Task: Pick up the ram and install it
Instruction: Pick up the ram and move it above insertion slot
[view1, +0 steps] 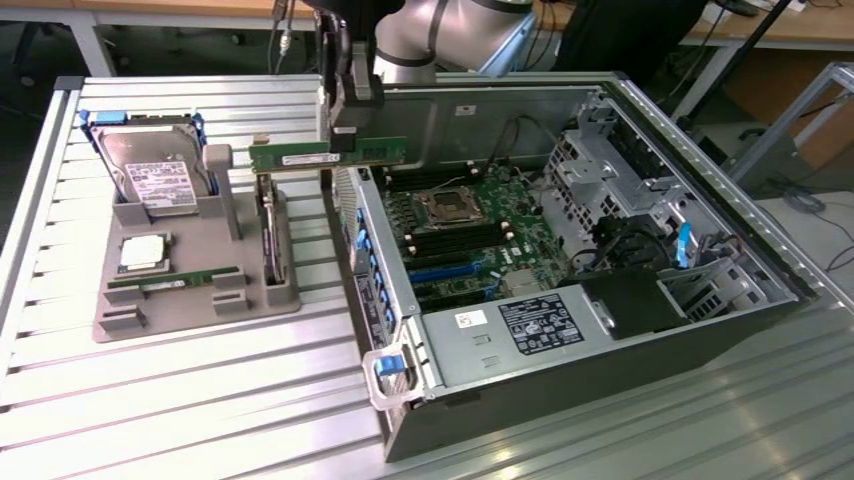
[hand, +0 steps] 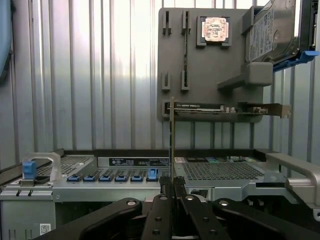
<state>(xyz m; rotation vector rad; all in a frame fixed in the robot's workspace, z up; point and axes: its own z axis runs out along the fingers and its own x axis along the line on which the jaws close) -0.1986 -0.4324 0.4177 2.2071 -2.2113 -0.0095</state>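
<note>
- While the gripper (view1: 350, 133) clamped it from above, the ram (view1: 314, 156) hung in the air, level and lengthwise, its green board and white label facing the exterior camera.
- And there it was, well clear of everything: one end sat over the near edge of the grey holder (view1: 200, 300), the other over the side wall of the open computer case (view1: 561, 400).
- From the wrist view the ram (hand: 172, 140) showed edge-on, a thin line rising from the gripper (hand: 173, 189), whose black fingers (hand: 161, 200) were pressed tight on either side of it.
- Up behind, the silver arm (view1: 447, 30) leaned in over the back corner of the case.
- Inside the case lay the green motherboard (view1: 487, 245), with the processor socket (view1: 445, 207) toward its upper part and dark slots running beside it.
- Nice detail at the case's near corner: a blue latch (view1: 388, 365) in a pale handle.
- Over on the holder, to the exterior view's left, the hard drive (view1: 158, 170) leaned in its blue rails at the far end.
- Just in front of it sat the square silver processor chip (view1: 144, 252).
- Nearer again, a second green stick (view1: 174, 282) lay seated in a groove of the holder.
- An expansion card (view1: 274, 235) stood on edge along the holder's side nearest the case.
- All of it rested on the ribbed metal table (view1: 174, 400).
</note>
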